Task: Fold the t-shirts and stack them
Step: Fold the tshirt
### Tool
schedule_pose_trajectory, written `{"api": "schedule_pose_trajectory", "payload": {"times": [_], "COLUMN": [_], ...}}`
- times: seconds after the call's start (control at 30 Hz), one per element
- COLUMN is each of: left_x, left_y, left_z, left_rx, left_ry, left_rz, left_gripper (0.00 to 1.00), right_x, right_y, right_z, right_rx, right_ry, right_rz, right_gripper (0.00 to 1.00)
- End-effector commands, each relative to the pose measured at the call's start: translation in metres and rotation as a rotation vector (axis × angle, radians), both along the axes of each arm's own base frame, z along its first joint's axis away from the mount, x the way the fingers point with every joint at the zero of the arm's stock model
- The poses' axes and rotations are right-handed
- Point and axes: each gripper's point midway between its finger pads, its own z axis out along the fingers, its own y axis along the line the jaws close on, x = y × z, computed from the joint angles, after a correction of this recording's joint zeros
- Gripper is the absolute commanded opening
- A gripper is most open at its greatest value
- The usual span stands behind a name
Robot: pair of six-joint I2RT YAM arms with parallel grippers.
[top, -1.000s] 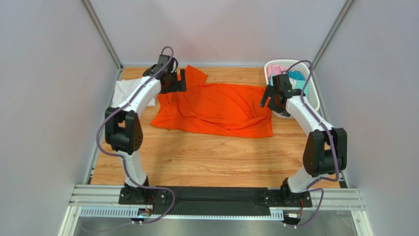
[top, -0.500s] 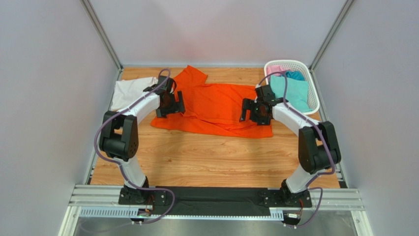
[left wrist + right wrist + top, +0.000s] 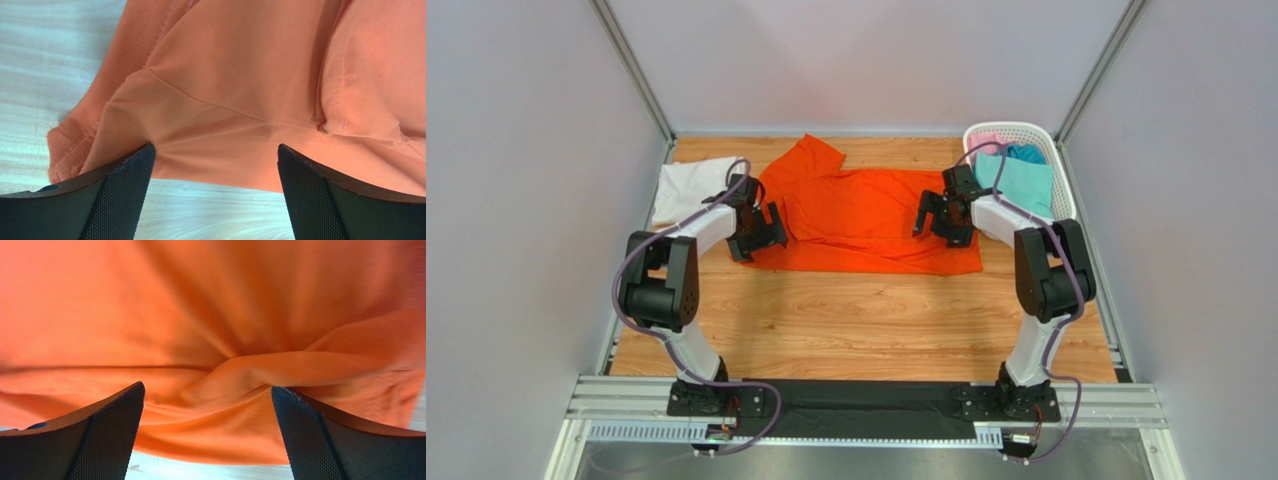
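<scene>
Both are sitting wide open, holding nothing: left gripper (image 3: 760, 229) hovering at 9 o'clock on the orange t-shirt (image 3: 861, 212), right gripper (image 3: 942, 222) at 3 o'clock.

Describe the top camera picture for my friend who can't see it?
An orange t-shirt lies spread on a wooden table, with the left arm and right arm at its two ends, jaws open. A white t-shirt lies far left; a white basket far right holds a teal shirt and a pink shirt.
</scene>
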Motion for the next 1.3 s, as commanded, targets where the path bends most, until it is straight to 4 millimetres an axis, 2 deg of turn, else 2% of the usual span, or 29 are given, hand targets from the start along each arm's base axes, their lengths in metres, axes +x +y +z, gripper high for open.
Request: {"api": "schedule_pose_trajectory", "payload": {"times": [0.0, 0.03, 0.13, 0.2, 0.23, 0.27, 0.3, 0.37, 0.4, 0.47, 0.5, 0.53, 0.6, 0.73, 0.77, 0.83, 0.87, 0.97, 1.03, 1.13, 1.23, 1.27], "left_x": [-0.026, -0.03, -0.049, -0.067, -0.074, -0.08, -0.095, -0.113, -0.127, -0.159, -0.164, -0.177, -0.199, -0.207, -0.199, -0.196, -0.189, -0.185, -0.178, -0.169, -0.16, -0.159], "left_y": [0.01, 0.011, 0.011, 0.009, 0.009, 0.009, 0.011, 0.013, 0.014, 0.019, 0.02, 0.022, 0.026, 0.023, 0.023, 0.022, 0.023, 0.019, 0.007, -0.019, -0.041, -0.046], "left_z": [-0.008, -0.009, -0.011, -0.014, -0.015, -0.015, -0.017, -0.018, -0.018, -0.028, -0.022, -0.023, -0.021, 0.008, 0.023, 0.038, 0.052, 0.071, 0.076, 0.074, 0.065, 0.055], "left_rx": [-0.009, -0.008, -0.02, -0.044, -0.047, -0.054, -0.056, -0.056, -0.065, -0.055, -0.063, -0.063, -0.057, -0.102, -0.122, -0.131, -0.136, -0.15, -0.182, -0.189, -0.186, -0.18], "left_ry": [0.051, 0.053, 0.072, 0.087, 0.092, 0.095, 0.101, 0.114, 0.113, 0.165, 0.137, 0.161, 0.176, 0.103, 0.031, -0.015, -0.058, -0.098, -0.116, -0.096, -0.053, -0.018], "left_rz": [0.039, 0.043, 0.057, 0.072, 0.082, 0.089, 0.106, 0.134, 0.161, 0.2, 0.228, 0.261, 0.303, 0.328, 0.33, 0.319, 0.321, 0.297, 0.255, 0.168, 0.103, 0.095], "left_gripper": [1.0, 1.0, 1.0, 1.0, 1.0, 1.0, 1.0, 1.0, 1.0, 1.0, 1.0, 1.0, 1.0, 1.0, 1.0, 1.0, 1.0, 1.0, 1.0, 1.0, 0.98, 0.94], "right_x": [0.007, -0.004, -0.019, -0.04, -0.043, -0.061, -0.069, -0.084, -0.103, -0.116, -0.134, -0.14, -0.159, -0.165, -0.163, -0.159, -0.157, -0.153, -0.153, -0.154, -0.156, -0.157], "right_y": [-0.025, -0.028, -0.03, -0.029, -0.027, -0.029, -0.03, -0.032, -0.034, -0.032, -0.032, -0.031, -0.028, -0.024, -0.024, -0.025, -0.024, -0.022, -0.022, -0.023, -0.025, -0.026], "right_z": [0.0, -0.007, -0.005, -0.013, -0.005, -0.015, -0.015, -0.008, -0.017, -0.006, -0.014, -0.005, -0.006, 0.021, 0.032, 0.049, 0.056, 0.076, 0.081, 0.08, 0.075, 0.073], "right_rx": [-0.045, -0.053, -0.046, -0.028, -0.011, -0.015, -0.013, -0.009, -0.011, 0.013, 0.01, 0.023, 0.033, 0.06, 0.067, 0.069, 0.072, 0.09, 0.094, 0.093, 0.082, 0.079], "right_ry": [-0.011, 0.014, 0.014, 0.046, 0.021, 0.054, 0.055, 0.039, 0.069, 0.038, 0.066, 0.042, 0.063, -0.016, -0.056, -0.094, -0.113, -0.161, -0.178, -0.181, -0.17, -0.163], "right_rz": [-0.126, -0.128, -0.121, -0.102, -0.101, -0.095, -0.093, -0.087, -0.087, -0.077, -0.066, -0.064, -0.039, -0.022, -0.015, -0.013, -0.003, 0.005, 0.005, -0.002, -0.007, -0.004], "right_gripper": [1.0, 1.0, 1.0, 1.0, 1.0, 1.0, 1.0, 1.0, 1.0, 1.0, 1.0, 1.0, 1.0, 1.0, 1.0, 1.0, 1.0, 1.0, 1.0, 1.0, 1.0, 1.0]}}
